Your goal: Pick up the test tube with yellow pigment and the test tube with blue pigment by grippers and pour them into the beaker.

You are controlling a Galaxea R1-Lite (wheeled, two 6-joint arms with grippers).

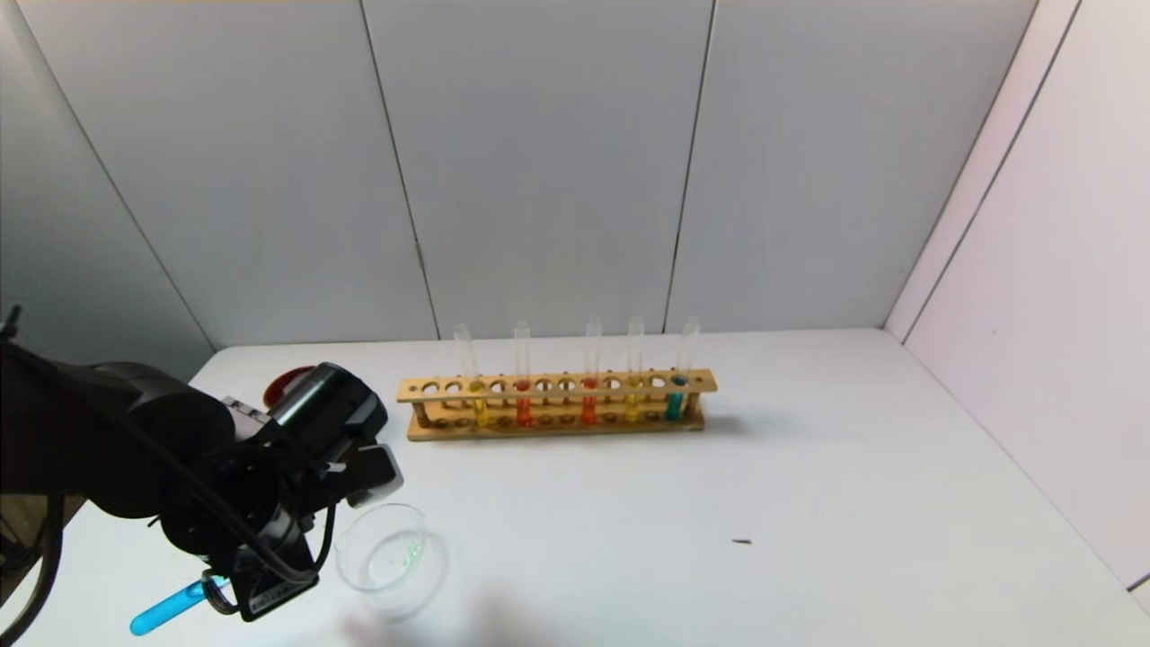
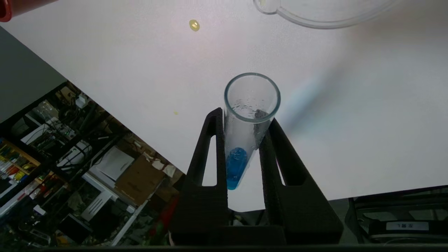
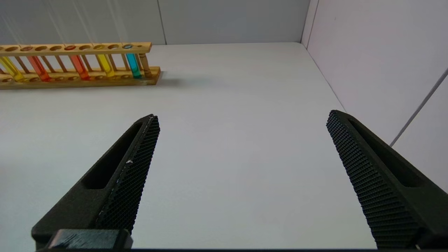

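Left wrist view: clamping the test tube with blue pigment [image 2: 245,140] between left end effector [image 2: 241,147] pads near its mouth, mouth angling toward the beaker [image 2: 325,17] on the table [image 2: 350,105]. Handling light, slick, breakable glass. Idling spread wide, right end effector [image 3: 241,147].

— What sits on the white table [image 1: 809,467]?
— A wooden test-tube rack [image 1: 557,406] near the back, a clear beaker [image 1: 393,559] at front left, a red cup [image 1: 286,385] behind it.
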